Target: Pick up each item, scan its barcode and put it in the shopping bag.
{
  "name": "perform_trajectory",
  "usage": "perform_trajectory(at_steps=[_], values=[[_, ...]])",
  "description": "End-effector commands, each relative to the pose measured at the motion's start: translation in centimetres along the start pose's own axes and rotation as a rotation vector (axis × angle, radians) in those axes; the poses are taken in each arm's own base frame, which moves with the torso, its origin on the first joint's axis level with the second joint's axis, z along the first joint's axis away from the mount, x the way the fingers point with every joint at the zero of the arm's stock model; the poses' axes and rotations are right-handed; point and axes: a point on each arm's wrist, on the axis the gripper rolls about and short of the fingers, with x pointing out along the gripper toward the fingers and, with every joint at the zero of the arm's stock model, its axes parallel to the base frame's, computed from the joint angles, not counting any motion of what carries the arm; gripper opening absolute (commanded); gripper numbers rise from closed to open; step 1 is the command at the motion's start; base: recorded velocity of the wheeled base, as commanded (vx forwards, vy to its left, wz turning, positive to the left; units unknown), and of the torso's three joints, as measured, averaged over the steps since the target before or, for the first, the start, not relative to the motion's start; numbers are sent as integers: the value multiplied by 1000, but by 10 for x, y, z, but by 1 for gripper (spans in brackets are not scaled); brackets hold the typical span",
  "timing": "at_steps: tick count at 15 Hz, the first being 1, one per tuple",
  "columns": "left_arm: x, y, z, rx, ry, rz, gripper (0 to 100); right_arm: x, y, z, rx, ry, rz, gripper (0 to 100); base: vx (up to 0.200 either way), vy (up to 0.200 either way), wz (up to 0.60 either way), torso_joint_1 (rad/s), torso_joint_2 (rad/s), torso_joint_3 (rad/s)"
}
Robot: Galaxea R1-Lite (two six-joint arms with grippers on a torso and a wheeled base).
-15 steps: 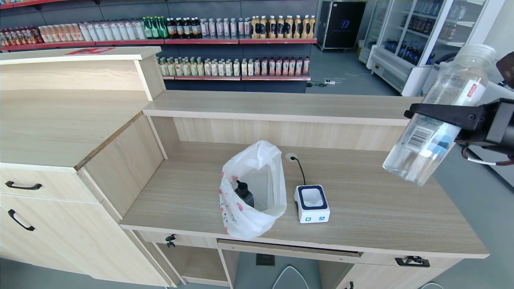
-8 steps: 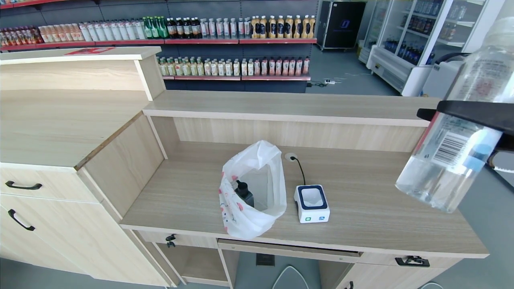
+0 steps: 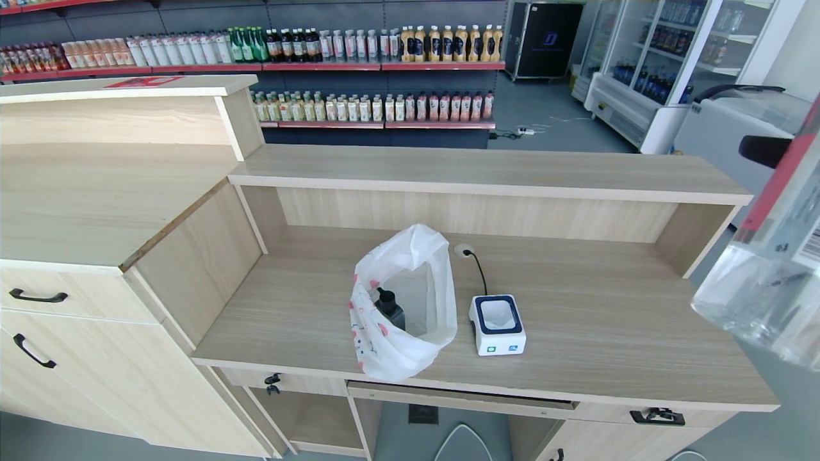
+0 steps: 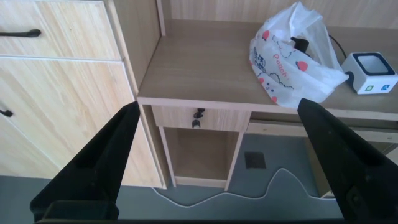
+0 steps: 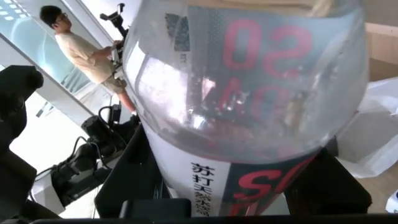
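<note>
On the counter (image 3: 576,333), head view, I log a white bag (image 3: 410,320) holding a black pump bottle (image 3: 389,308), with a scanner (image 3: 498,324) just beside it; a clear bottle (image 3: 765,269) is held up at the right edge. Left wrist view: my left gripper (image 4: 217,158), jaws spread wide and empty, held high before the counter front. Right wrist view: my right gripper (image 5: 236,193) clamped on the clear bottle's labelled body.
</note>
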Motion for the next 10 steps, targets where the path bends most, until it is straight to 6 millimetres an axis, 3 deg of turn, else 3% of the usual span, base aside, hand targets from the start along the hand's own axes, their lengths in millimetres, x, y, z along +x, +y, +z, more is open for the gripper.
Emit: perform_trajectory(at_steps=[1, 5, 10], values=[[0, 0, 0, 0, 0, 2, 100, 2, 4, 1, -13, -2, 25, 0, 0, 0, 0, 0, 0, 0], [0, 0, 0, 0, 0, 0, 100, 24, 12, -2, 43, 47, 169, 0, 0, 0, 0, 0, 0, 0], [0, 0, 0, 0, 0, 0, 100, 29, 17, -8, 109, 79, 222, 0, 0, 0, 0, 0, 0, 0]])
